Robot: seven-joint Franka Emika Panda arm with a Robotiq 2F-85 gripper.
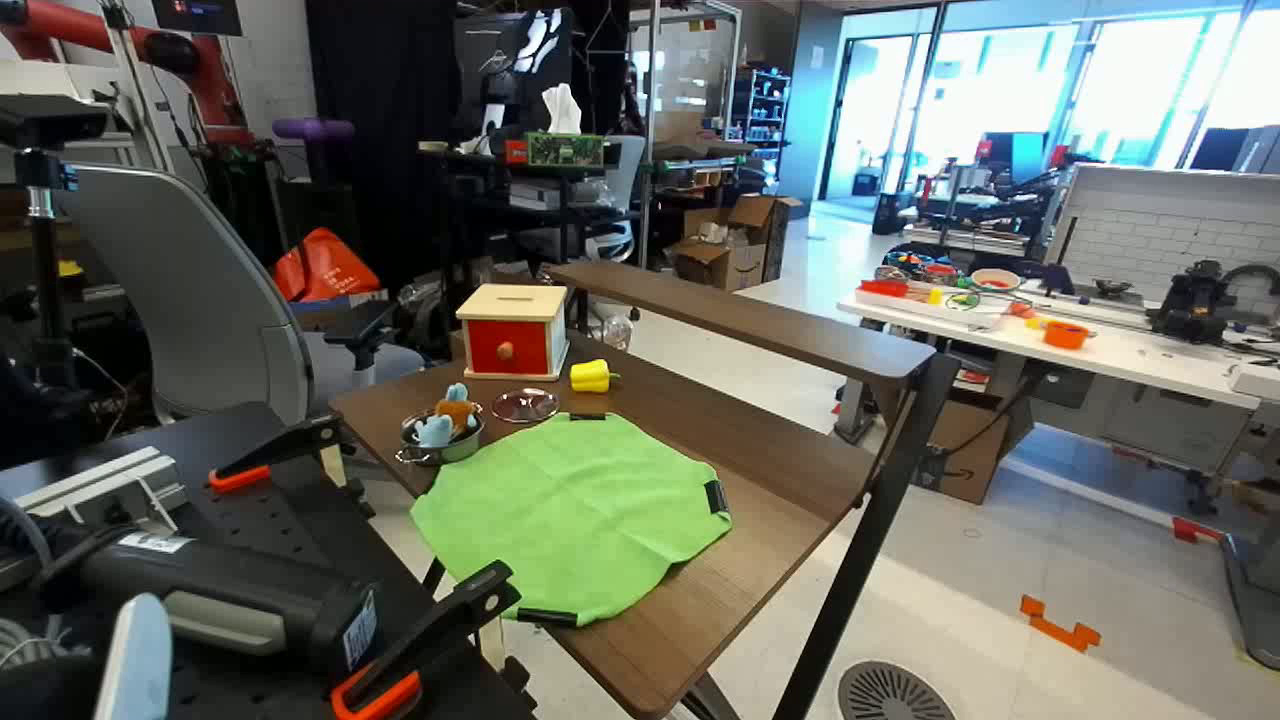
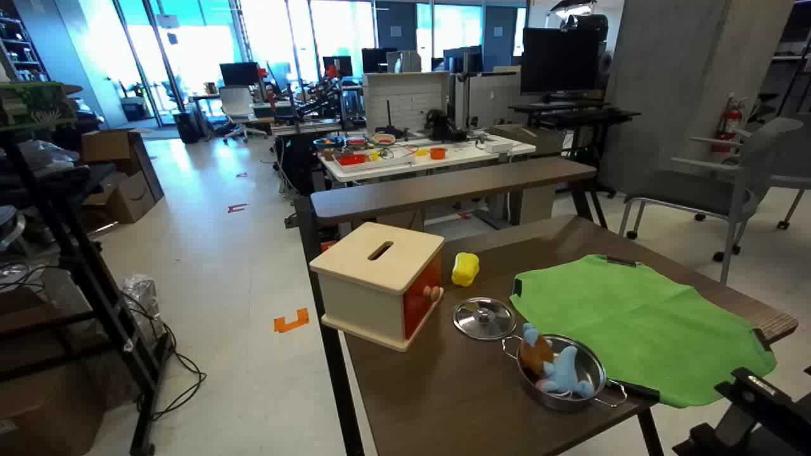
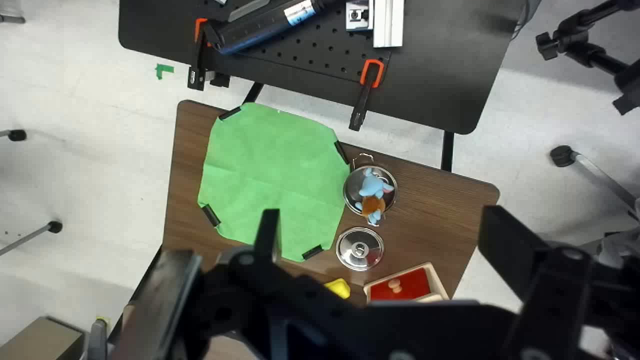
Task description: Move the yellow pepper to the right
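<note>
The yellow pepper (image 2: 466, 269) is sitting on the brown table (image 2: 405, 386), beside the box with the red front (image 2: 380, 282) and near the edge by the raised shelf (image 2: 456, 189). The box is standing near a corner. A shiny lid (image 2: 485, 318) is lying between it and the pot (image 2: 589, 360), which is resting by the opposite edge. The gripper (image 3: 382, 217) is holding its fingers wide apart.

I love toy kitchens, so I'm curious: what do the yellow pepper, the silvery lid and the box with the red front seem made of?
Yellow pepper: probably plastic, perhaps rubber; its surface looks smooth and evenly coloured. Silvery lid: polished metal, likely stainless steel, given its mirror-like reflections. Box: probably wood or plywood, matt, by its pale tan colour; the red front, uniformly coloured, looks painted.
</note>
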